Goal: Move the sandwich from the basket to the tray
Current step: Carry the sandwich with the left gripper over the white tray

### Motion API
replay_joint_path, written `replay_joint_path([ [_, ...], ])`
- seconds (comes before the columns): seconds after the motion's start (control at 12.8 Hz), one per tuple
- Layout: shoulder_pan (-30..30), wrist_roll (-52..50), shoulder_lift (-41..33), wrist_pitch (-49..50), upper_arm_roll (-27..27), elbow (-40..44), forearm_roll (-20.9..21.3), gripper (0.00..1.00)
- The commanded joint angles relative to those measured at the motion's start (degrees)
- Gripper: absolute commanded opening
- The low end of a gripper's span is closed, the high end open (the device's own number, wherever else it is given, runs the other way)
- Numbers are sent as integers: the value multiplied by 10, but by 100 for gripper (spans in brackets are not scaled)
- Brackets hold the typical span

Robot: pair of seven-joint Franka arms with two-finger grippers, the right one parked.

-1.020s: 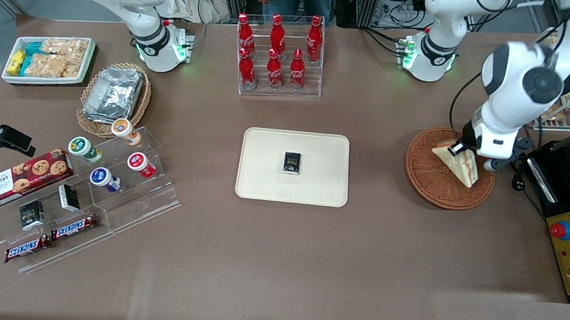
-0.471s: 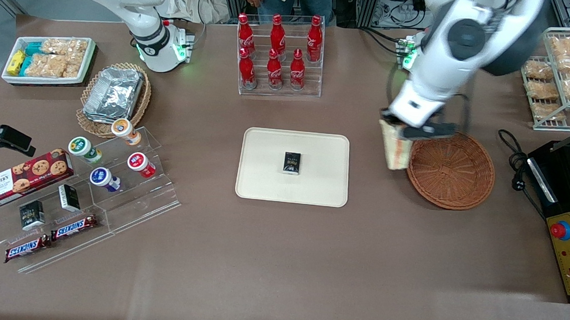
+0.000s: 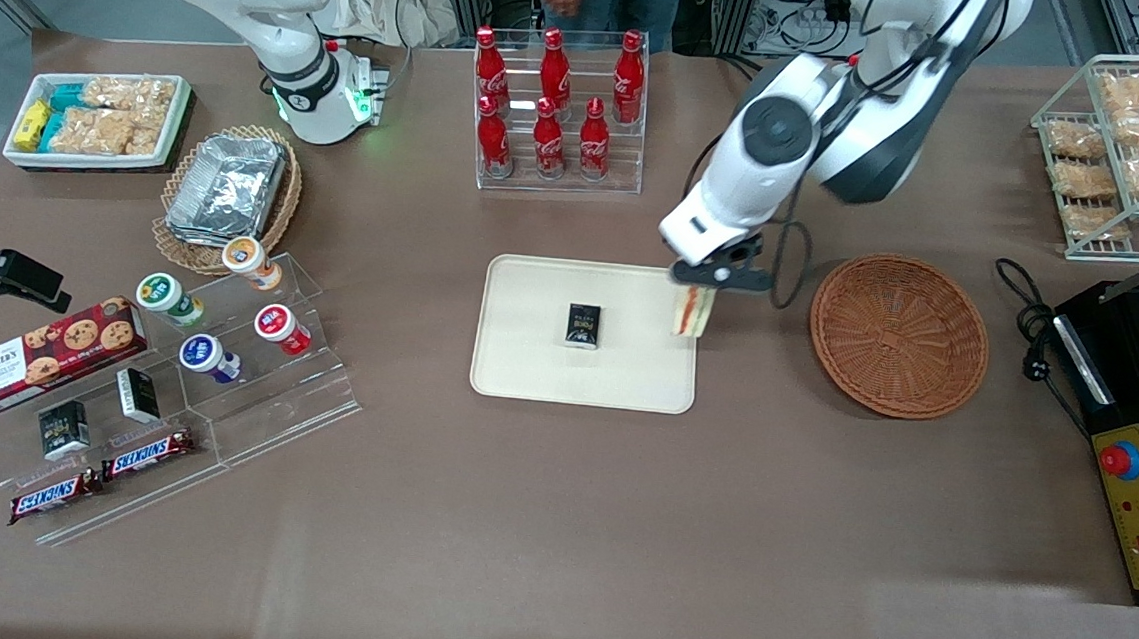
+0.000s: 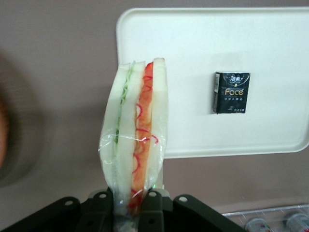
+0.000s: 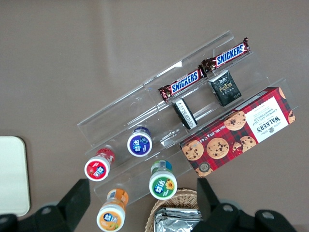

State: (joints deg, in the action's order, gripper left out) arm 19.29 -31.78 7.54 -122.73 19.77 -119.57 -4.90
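From the front, the tool (image 3: pixel 704 281) hangs over the tray (image 3: pixel 526 367) at the edge nearest the basket (image 3: pixel 897 334), gripping the sandwich (image 3: pixel 691 312), which dangles above that edge; a small black packet (image 3: pixel 584 325) lies mid-tray, and the basket sits on the bench toward the working arm's end. At the left wrist, the tool's fingers (image 4: pixel 150 205) pinch the plastic-wrapped sandwich (image 4: pixel 136 130) by one end, its filling edge facing the camera, over the tray's (image 4: pixel 193 48) corner, with the black packet (image 4: pixel 231 92) flat on the tray.

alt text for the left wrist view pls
The gripper is shut on a plastic-wrapped triangular white-bread sandwich with red and green filling, held above the brown table at the edge of the cream rectangular tray. A small black packet lies on the tray.
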Motion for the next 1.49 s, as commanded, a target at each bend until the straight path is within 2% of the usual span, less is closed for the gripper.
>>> replay_joint_path([
  [0.0,6,2,70,-49,-3,21,18,0],
  [0.31,31,-58,126,-97,-3,18,98,0],
  [0.47,35,-98,146,-111,-3,15,153,0],
  [0.78,33,-100,161,-117,-4,14,157,0],
  [0.86,32,-100,161,-117,-4,14,157,25],
  [0.94,31,-97,161,-117,-4,14,159,98],
  [1.25,29,-100,153,-110,-5,21,157,100],
  [1.41,29,-101,121,-51,-6,49,151,100],
])
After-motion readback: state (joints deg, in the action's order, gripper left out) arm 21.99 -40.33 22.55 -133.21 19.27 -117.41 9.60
